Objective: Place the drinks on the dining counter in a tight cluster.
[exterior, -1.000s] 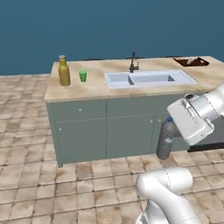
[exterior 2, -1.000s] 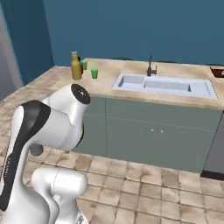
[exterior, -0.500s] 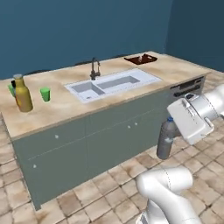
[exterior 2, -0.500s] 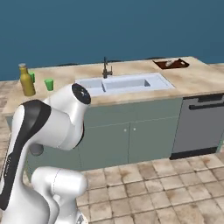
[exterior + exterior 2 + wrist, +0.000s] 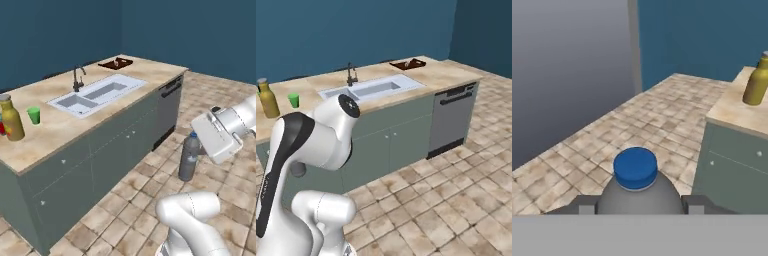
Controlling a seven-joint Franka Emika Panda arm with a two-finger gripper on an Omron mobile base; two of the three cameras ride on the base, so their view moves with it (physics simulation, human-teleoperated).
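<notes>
My gripper (image 5: 637, 206) is shut on the small greyish water bottle (image 5: 636, 186). Its blue cap stands between the two dark fingertips (image 5: 582, 205). In the left base view the water bottle (image 5: 189, 156) hangs upright over the tiled floor, off the counter's front, held at the white hand (image 5: 216, 138). The amber bottle (image 5: 11, 120) stands on the dining counter (image 5: 60, 131) near its left end, and appears again as the amber bottle (image 5: 268, 100) (image 5: 757, 82). A red sliver (image 5: 2, 127) beside it is cut by the frame edge; I cannot tell what it is.
A small green cup (image 5: 34, 115) (image 5: 293, 100) stands right of the amber bottle. The sink (image 5: 97, 95) and black faucet (image 5: 77, 78) sit mid-counter, with a dark tray (image 5: 116, 63) at the far end. A dishwasher front (image 5: 452, 119) closes the counter's right end. Tiled floor surrounds it.
The whole scene has swung and shifted in both base views, so the base has moved around the counter. The water bottle stays held in the gripper.
</notes>
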